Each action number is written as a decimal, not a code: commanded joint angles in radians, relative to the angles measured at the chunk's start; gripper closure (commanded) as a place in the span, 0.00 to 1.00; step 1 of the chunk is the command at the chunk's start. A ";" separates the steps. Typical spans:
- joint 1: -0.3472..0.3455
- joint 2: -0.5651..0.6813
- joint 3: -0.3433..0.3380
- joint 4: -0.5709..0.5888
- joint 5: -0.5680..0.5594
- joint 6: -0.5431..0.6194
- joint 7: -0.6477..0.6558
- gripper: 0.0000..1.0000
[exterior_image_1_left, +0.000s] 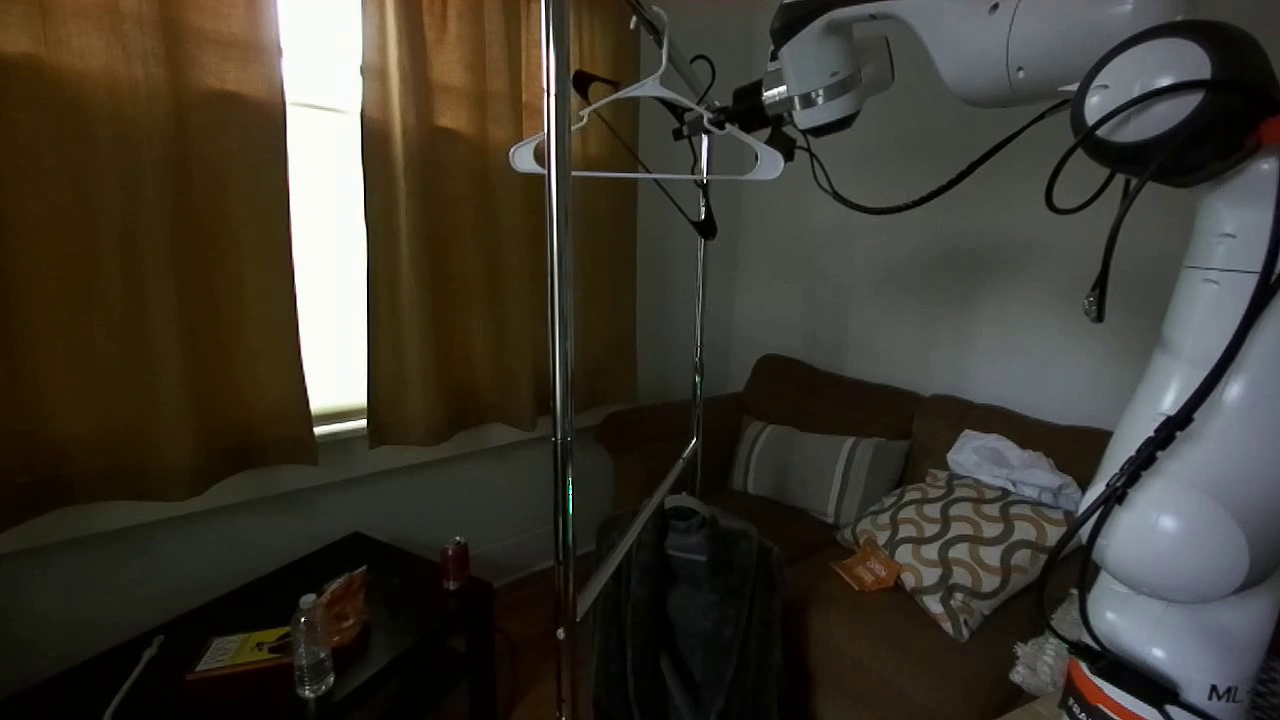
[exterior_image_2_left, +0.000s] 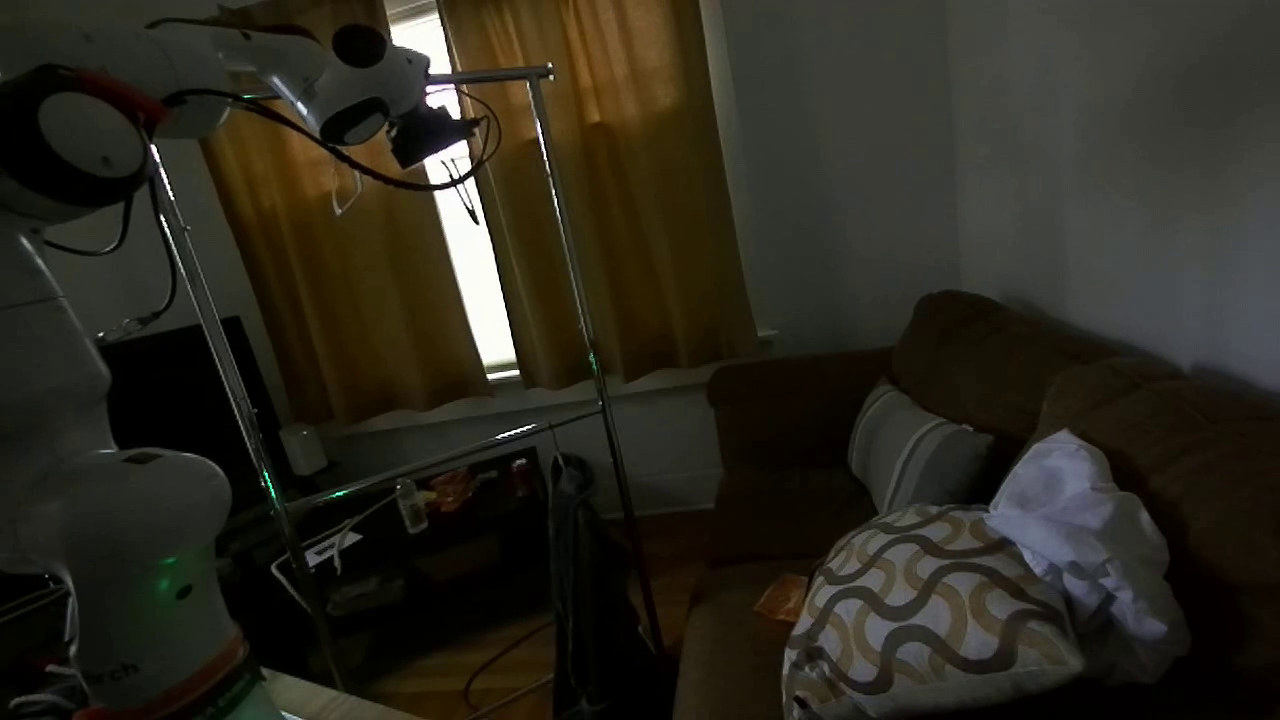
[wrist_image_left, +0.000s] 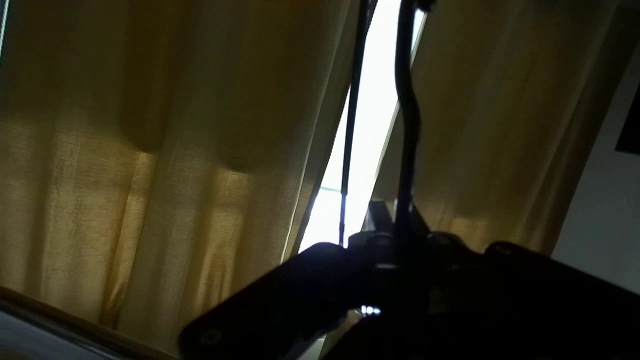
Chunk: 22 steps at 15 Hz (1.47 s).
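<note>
Black hanger (wrist_image_left: 409, 120) pinched in the end effector (exterior_image_1_left: 690, 128); white hanger (exterior_image_1_left: 652, 88) hangs nearby.

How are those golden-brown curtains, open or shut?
Partly open: a narrow bright strip of window shows between the curtains in both exterior views and in the wrist view.

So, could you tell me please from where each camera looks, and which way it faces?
In an exterior view: off one end of the clothes rack, looking along it toward the couch; the arm stands at picture right, its hand closed on the black hanger.
In an exterior view: across the rack from the window, facing it; the arm stands at picture left.
Wrist view: on the wrist, looking toward the curtains; the hand shows at the bottom.
Shared by both exterior views: rack, couch, window, arm.
</note>
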 joint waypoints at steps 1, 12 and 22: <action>0.014 0.031 0.007 0.038 0.064 0.023 -0.038 0.98; 0.016 0.090 0.029 0.140 -0.028 0.007 0.059 0.98; 0.033 0.196 0.046 0.301 -0.290 -0.084 0.376 0.98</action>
